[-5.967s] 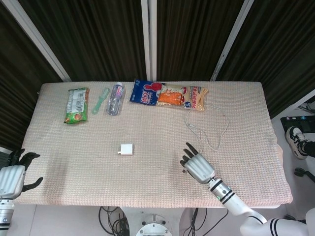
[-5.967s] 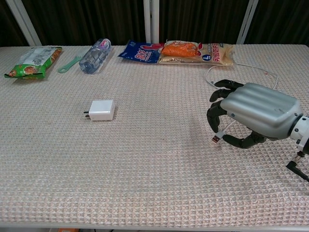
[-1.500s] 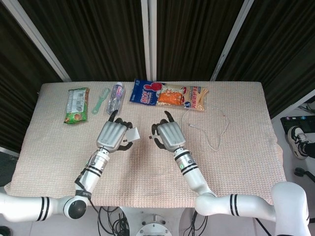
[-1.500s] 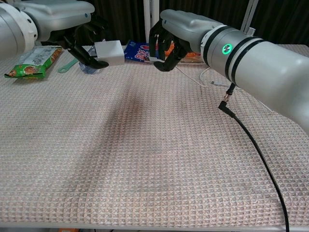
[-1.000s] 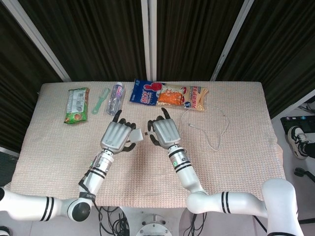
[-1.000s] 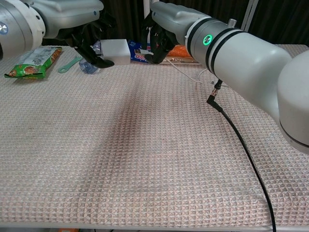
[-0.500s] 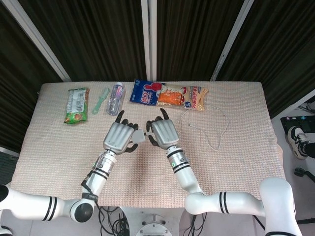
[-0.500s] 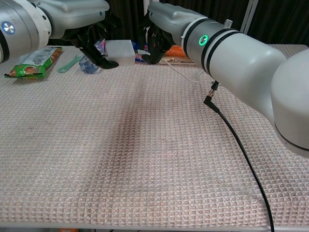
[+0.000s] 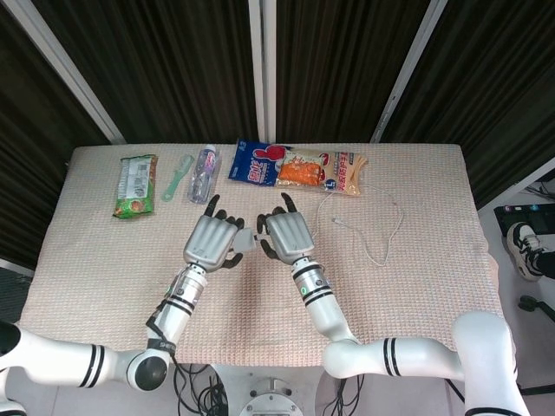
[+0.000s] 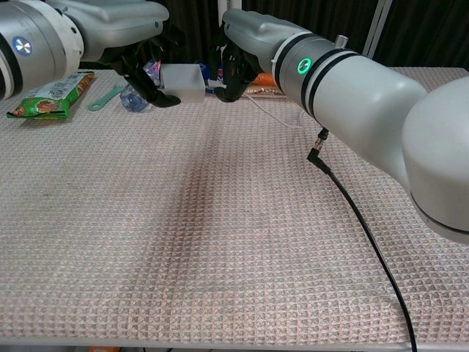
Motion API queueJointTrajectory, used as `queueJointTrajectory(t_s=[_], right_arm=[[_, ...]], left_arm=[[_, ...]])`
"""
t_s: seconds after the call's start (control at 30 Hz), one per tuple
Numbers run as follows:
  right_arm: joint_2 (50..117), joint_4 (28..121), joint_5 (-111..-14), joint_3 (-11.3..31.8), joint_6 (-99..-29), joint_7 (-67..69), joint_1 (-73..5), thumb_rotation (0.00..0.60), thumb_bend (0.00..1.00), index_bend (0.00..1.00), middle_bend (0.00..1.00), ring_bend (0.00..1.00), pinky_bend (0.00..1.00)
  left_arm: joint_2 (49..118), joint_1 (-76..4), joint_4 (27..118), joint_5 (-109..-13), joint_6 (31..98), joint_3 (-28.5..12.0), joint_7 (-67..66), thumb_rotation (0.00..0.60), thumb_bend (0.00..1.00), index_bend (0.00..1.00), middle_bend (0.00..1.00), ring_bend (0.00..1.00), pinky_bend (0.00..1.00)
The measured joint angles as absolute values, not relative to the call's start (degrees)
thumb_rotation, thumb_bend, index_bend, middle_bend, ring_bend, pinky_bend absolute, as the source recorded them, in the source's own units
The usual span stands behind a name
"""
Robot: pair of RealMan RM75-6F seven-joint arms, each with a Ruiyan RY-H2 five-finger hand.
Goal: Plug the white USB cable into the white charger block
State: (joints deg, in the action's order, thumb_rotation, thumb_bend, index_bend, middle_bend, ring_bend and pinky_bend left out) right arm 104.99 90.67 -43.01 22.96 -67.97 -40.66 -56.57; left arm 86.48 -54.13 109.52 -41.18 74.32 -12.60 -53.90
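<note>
My left hand (image 9: 212, 240) (image 10: 128, 29) holds the white charger block (image 10: 183, 82) (image 9: 244, 240) lifted above the table. My right hand (image 9: 287, 235) (image 10: 245, 40) faces it and pinches the plug end of the white USB cable (image 9: 364, 232) (image 10: 282, 111). The plug tip (image 10: 211, 92) sits right at the block's face; whether it is inside the port I cannot tell. The cable trails back right over the table to a loop near the snack bags.
Along the far edge lie a green snack pack (image 9: 133, 185), a green brush (image 9: 177, 177), a clear bottle (image 9: 202, 174), and blue and orange snack bags (image 9: 299, 169). A black cable (image 10: 363, 227) hangs from my right arm across the tan mat (image 9: 416, 286).
Both hands have drawn together over the last second and a half, closing the gap between the cable plug and the charger block until they meet.
</note>
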Motion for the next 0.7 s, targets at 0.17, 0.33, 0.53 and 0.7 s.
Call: queueJointTrajectory(t_s=[0.17,0.33,0.53,0.7], right_arm=[[105.26,90.63,-42.30,22.97,-68.23,-40.84,-56.85,0.600,0.40,0.64,0.53,0.31,0.01],[105.47,90.59,-41.76,22.91,-68.61,-41.20,-57.09,0.600,0.40,0.64,0.53,0.31,0.01],[105.65,90.39,-41.18,22.95,-68.90,-41.52,-57.41,0.600,0.40,0.64,0.53,0.31,0.00],[106.00,90.00,-40.97,22.86,-68.89,-41.39,-57.62,0.600,0.40,0.64,0.53,0.31,0.00]], left_arm=[[87.02,-54.54,109.02,-41.03,75.30,-12.34,-55.21,0.492,0.26,0.49,0.49,0.27,0.05],[87.64,-54.94,108.61,-40.59,75.99,-12.10,-56.29,0.493,0.26,0.49,0.49,0.27,0.05],[88.09,-55.17,108.29,-40.72,75.96,-11.56,-56.59,0.494,0.26,0.49,0.49,0.27,0.04],[88.20,-55.26,108.42,-40.68,75.45,-11.72,-55.84,0.493,0.26,0.49,0.49,0.27,0.04]])
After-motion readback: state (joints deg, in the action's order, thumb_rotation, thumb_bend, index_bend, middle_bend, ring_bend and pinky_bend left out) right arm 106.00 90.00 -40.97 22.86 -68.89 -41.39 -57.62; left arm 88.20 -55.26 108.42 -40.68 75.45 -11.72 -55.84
